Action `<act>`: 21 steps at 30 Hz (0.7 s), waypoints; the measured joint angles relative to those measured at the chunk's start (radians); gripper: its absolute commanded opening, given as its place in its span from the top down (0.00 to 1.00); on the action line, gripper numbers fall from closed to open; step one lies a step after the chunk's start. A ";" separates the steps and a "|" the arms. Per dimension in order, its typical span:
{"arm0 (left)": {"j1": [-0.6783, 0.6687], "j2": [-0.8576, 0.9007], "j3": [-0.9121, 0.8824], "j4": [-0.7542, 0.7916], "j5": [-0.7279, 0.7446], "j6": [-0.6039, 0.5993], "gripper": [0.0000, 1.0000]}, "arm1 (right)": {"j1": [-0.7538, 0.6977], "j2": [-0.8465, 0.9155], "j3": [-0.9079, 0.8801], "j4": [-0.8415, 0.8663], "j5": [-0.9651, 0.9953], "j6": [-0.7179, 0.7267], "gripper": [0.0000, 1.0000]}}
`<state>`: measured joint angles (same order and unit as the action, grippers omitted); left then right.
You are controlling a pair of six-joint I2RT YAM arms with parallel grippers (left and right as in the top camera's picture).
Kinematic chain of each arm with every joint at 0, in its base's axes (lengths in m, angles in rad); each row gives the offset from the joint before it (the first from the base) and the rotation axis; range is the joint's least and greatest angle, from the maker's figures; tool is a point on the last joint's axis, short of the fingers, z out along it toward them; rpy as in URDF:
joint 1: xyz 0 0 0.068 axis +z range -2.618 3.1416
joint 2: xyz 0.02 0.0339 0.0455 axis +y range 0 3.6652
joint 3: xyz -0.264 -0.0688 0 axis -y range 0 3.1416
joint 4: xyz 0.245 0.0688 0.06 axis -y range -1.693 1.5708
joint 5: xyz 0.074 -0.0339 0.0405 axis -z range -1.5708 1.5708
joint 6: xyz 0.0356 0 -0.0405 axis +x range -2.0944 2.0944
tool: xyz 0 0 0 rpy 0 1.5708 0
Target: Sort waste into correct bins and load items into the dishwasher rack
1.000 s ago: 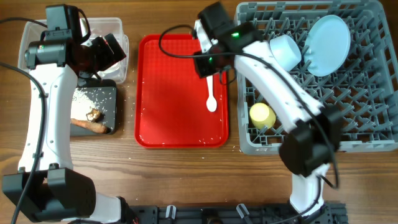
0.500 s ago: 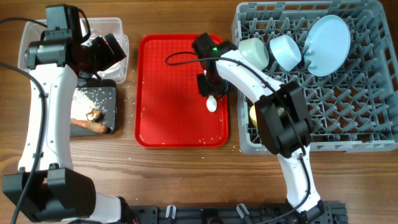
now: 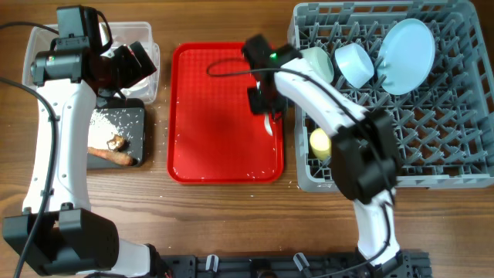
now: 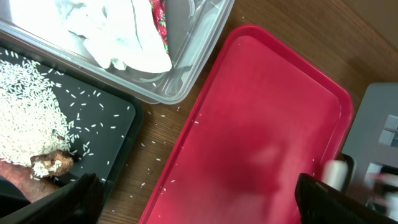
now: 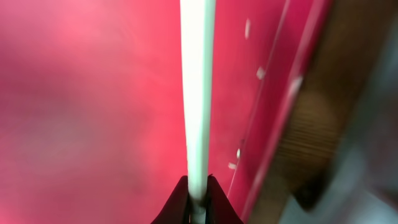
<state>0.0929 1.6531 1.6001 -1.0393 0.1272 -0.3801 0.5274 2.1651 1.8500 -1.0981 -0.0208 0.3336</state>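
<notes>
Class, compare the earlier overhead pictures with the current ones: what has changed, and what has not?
The right gripper came down over the flat red plastic tray and closed on the handle of the white plastic spoon; the spoon is barely shifted. The left gripper, the waste and the dishes in the grey lattice rack stayed put.

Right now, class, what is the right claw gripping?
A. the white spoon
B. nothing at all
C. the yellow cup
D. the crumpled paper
A: in the right wrist view the right claw is closed on the handle of the white spoon, with the red tray behind it.
</notes>
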 measured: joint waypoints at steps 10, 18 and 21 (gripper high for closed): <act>0.000 0.000 0.000 0.000 0.000 0.000 0.00 | -0.341 -0.477 -0.011 -0.269 0.290 -0.148 0.96; 0.000 0.000 0.000 -0.001 0.000 0.000 0.00 | -0.482 -0.453 -0.475 -0.008 0.093 -0.365 0.57; 0.000 0.000 0.000 0.000 0.000 0.000 0.00 | -0.482 -0.453 -0.483 0.000 0.048 -0.373 0.45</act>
<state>0.0929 1.6527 1.6001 -1.0393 0.1272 -0.3801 0.0456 1.7119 1.3674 -1.0985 0.0273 -0.0395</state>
